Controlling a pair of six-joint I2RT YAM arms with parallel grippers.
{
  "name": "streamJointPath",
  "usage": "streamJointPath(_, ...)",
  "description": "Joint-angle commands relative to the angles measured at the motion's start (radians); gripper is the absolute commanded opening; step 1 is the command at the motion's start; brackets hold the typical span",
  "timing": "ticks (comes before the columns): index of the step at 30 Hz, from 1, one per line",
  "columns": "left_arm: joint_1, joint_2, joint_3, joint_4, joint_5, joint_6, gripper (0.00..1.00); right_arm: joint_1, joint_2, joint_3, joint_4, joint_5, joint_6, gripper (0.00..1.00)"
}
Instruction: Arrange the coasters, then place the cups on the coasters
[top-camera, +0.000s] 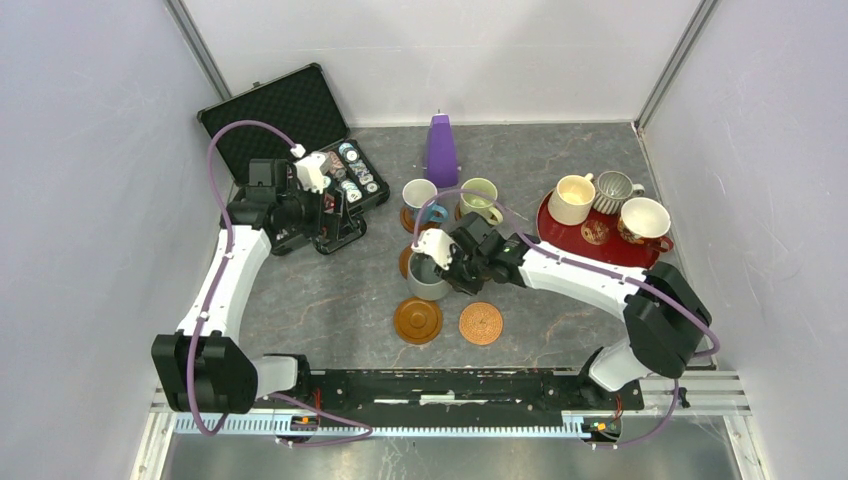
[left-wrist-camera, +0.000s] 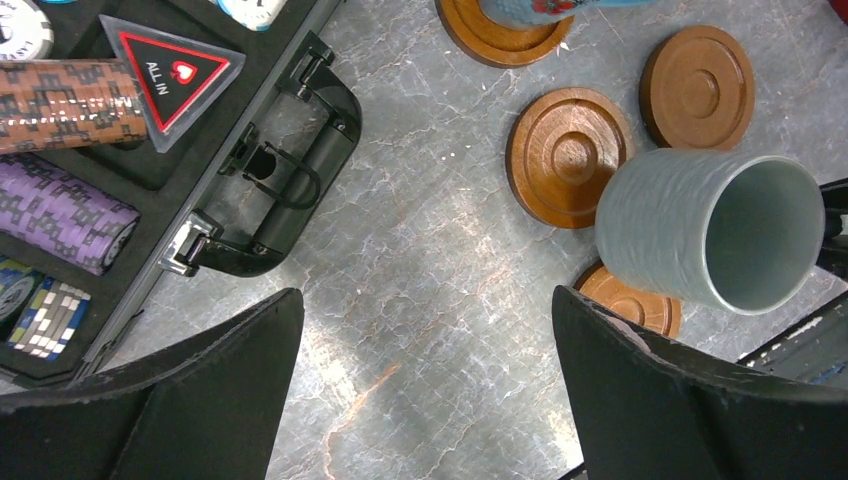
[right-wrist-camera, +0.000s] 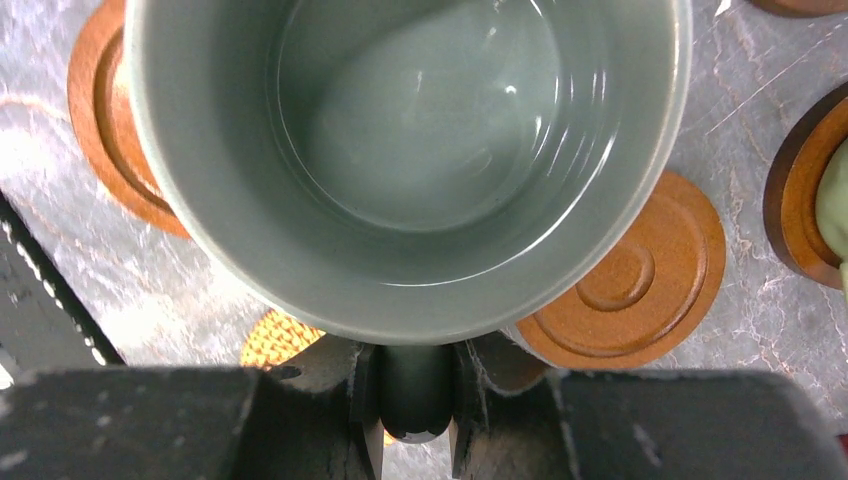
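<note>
Top view: the right claw (top-camera: 441, 262) holds a grey-teal mug (top-camera: 427, 281) mid-table (top-camera: 330, 300), over a brown coaster (top-camera: 405, 262). Whether the mug touches that coaster is unclear. The left claw (top-camera: 338, 222) hangs spread wide and empty beside a chip case (top-camera: 275, 115).

Left wrist view: the mug has a faintly ridged matt wall and a thick rim. Glossy ringed discs lie around it on marbled grey stone.

Right wrist view: the right claw pinches the handle (right-wrist-camera: 415, 395). The mug is probably ceramic: stiff, weighty, slick and chippable. Held only by the handle it may swing, so it needs a gentle landing.
</note>
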Motion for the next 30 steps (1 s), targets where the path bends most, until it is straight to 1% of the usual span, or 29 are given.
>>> streamJointPath(1,0.004,-0.011,0.043,-0.009,-0.050,-0.040,1.00,0.027,-0.007,0.077,0.218,0.112,0.144,0.00)
streamJointPath(5,0.003,-0.021,0.043,0.008,-0.094,-0.054,1.00,0.052,0.038,0.119,0.232,0.198,0.228,0.00)
streamJointPath(8,0.004,-0.022,0.048,0.011,-0.096,-0.063,1.00,0.056,0.080,0.152,0.211,0.226,0.260,0.00)
streamJointPath(9,0.003,-0.023,0.048,0.014,-0.095,-0.066,1.00,0.056,0.096,0.162,0.204,0.236,0.294,0.00)
streamJointPath(15,0.004,-0.023,0.036,0.024,-0.068,-0.078,1.00,0.055,0.163,0.202,0.180,0.235,0.341,0.00)
streamJointPath(30,0.003,-0.023,0.016,0.028,-0.055,-0.058,1.00,0.053,0.238,0.237,0.147,0.251,0.379,0.01)
